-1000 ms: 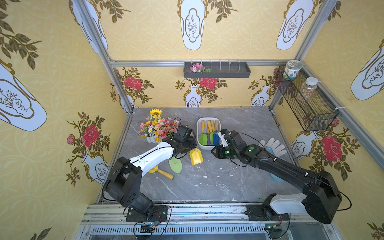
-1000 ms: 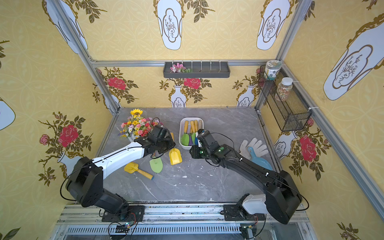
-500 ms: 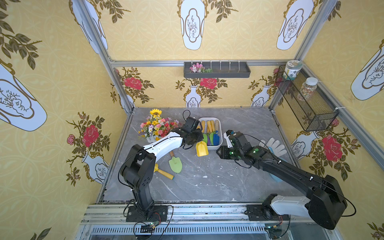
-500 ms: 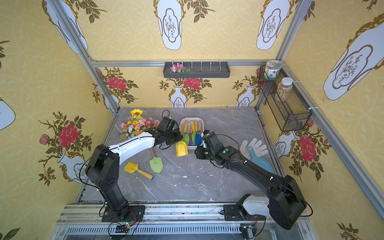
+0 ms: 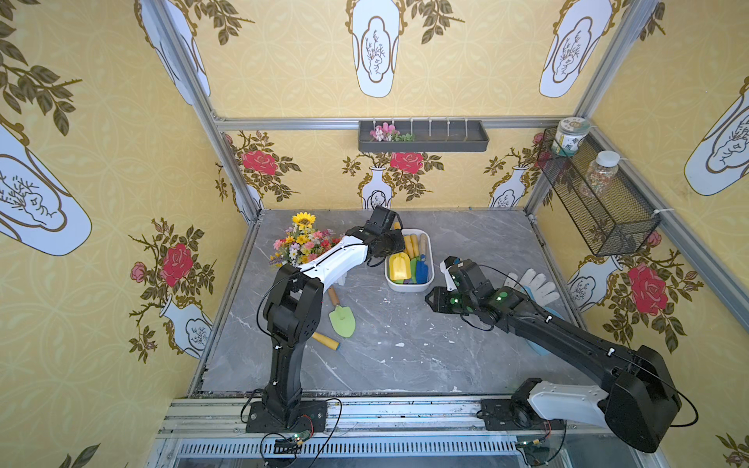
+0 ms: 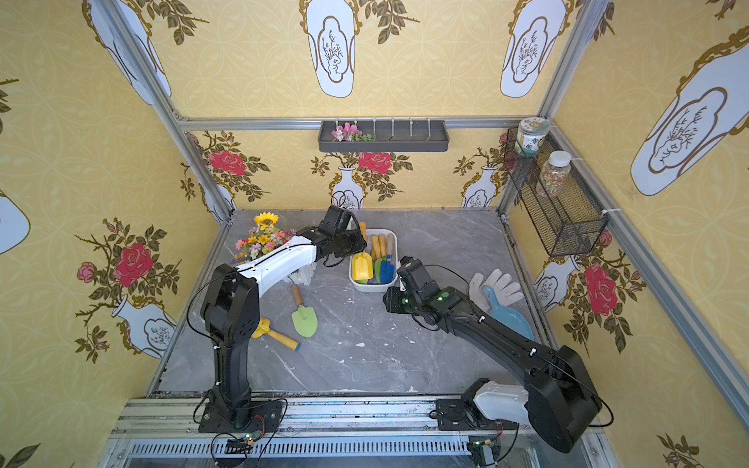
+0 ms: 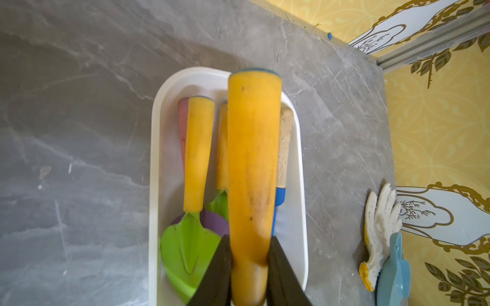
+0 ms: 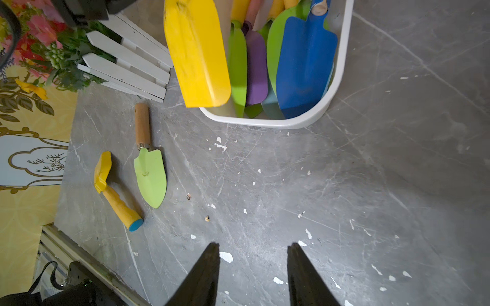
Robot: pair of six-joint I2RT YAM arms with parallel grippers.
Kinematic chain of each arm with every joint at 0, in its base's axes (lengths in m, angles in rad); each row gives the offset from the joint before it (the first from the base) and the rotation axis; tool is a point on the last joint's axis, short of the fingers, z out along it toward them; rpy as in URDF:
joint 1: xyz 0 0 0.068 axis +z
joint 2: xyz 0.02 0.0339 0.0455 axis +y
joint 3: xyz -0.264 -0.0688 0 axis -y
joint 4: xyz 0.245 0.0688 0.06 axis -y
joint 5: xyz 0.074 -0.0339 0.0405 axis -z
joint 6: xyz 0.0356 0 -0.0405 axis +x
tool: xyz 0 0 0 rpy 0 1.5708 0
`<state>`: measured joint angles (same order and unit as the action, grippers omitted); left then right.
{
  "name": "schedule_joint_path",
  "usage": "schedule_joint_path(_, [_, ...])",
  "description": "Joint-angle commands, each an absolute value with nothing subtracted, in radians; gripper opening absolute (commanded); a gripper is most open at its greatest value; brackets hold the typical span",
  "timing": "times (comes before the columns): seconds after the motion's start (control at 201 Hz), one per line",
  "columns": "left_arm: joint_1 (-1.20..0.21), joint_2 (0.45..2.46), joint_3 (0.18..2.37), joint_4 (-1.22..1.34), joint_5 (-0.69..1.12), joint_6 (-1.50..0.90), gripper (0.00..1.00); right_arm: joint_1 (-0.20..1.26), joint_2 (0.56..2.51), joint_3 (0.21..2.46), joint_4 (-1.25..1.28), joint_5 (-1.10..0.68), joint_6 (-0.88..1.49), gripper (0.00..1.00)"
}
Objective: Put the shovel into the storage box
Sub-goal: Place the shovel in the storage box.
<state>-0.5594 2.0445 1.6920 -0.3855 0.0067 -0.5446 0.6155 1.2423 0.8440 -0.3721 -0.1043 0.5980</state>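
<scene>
The left pincer (image 7: 249,241) is clamped on the orange handle of the yellow shovel (image 7: 253,159). It holds the shovel over the white storage box (image 7: 156,164) directly beneath it, where a green shovel (image 7: 191,246), a purple shovel (image 8: 256,66) and a blue shovel (image 8: 305,66) lie. The right pincer (image 8: 253,247) stands open on nothing, with the box ahead of its tips. The label on the jar (image 5: 569,135) in the wire basket (image 5: 608,210) is too small to read.
</scene>
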Motion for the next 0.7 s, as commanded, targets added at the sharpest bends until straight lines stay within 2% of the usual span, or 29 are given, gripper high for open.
schedule_joint_path(0.0, [-0.549,2.092,1.744,-0.407,0.044,-0.472,0.13,0.614,1.236,0.839,-0.370,-0.095,0.601,0.46])
schedule_joint_path(0.184, [-0.546,2.140,1.778,-0.400,0.039,-0.441,0.13,0.609,1.238,0.838,-0.373,-0.095,0.602,0.46])
schedule_joint_path(0.692, [-0.545,2.150,1.677,-0.327,0.027,-0.472,0.15,0.604,1.245,0.841,-0.371,-0.099,0.602,0.46])
